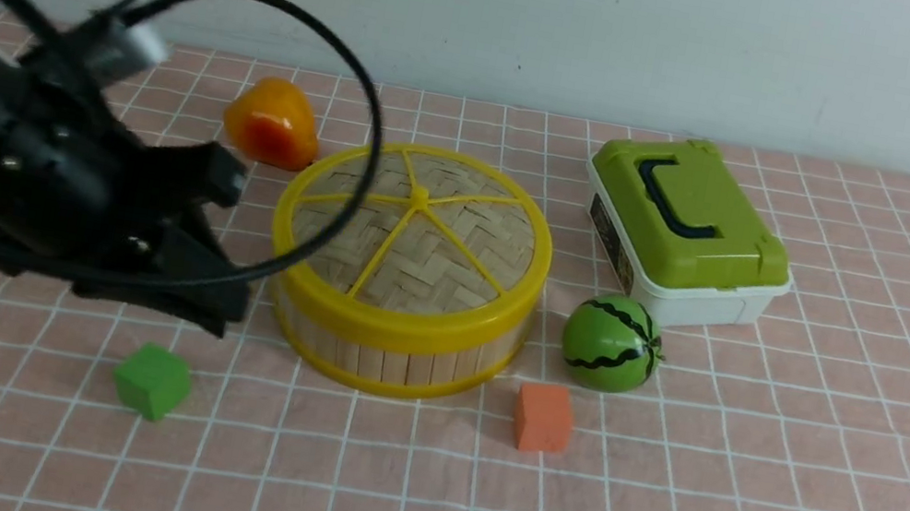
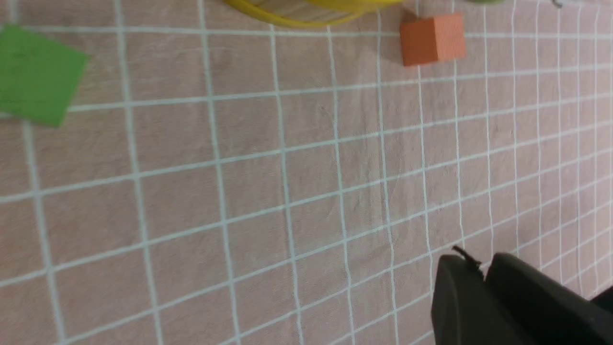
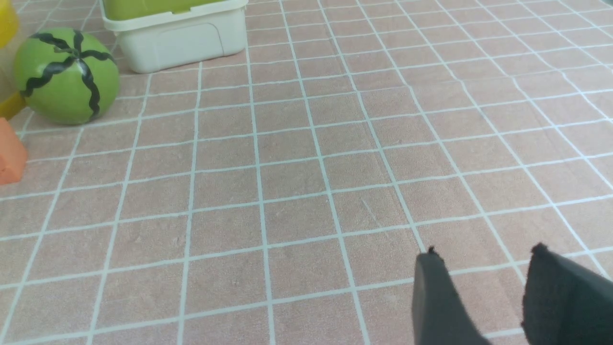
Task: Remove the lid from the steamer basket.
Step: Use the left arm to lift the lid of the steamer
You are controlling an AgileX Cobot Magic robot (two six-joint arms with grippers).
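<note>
The steamer basket, a low tub of pale bamboo slats with yellow rings, stands mid-table. The lid, woven bamboo with a yellow rim and spokes, lies flat on top of it. My left gripper hovers just left of the basket, apart from it, a black cable looping over the lid. In the left wrist view its fingertips nearly meet and hold nothing, and the basket's bottom ring shows at the edge. My right gripper is open over bare cloth, out of the front view.
A green cube lies below the left gripper, an orange cube in front of the basket. A toy watermelon and a white box with a green top stand right of it. An orange-yellow fruit sits behind left.
</note>
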